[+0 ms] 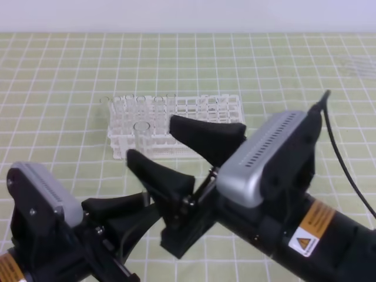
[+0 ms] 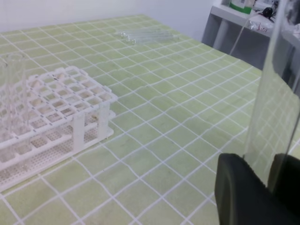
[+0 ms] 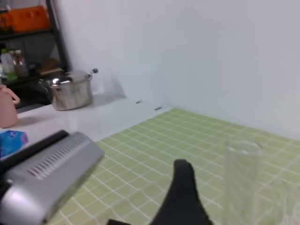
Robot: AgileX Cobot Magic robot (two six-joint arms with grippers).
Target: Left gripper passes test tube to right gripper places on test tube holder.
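Tabletop (image 1: pixel 59 64): green mat with white grid lines, white wall behind.

White plastic lattice test tube holder (image 1: pixel 176 123): stood mid-mat, several clear tubes upright in its left holes.

Black two-finger left gripper (image 1: pixel 138 208): low at the left, jaws clenched on the lower end of the slender clear glass test tube (image 2: pixel 274 101), which stood upright.

Black two-finger right gripper (image 1: pixel 173 155): jaws released, spread wide either side of the tube's upper part, in front of the holder.

Spare glass tubes (image 2: pixel 145 34): lying on the far mat.

Steel pot (image 3: pixel 70 89): on a white counter.
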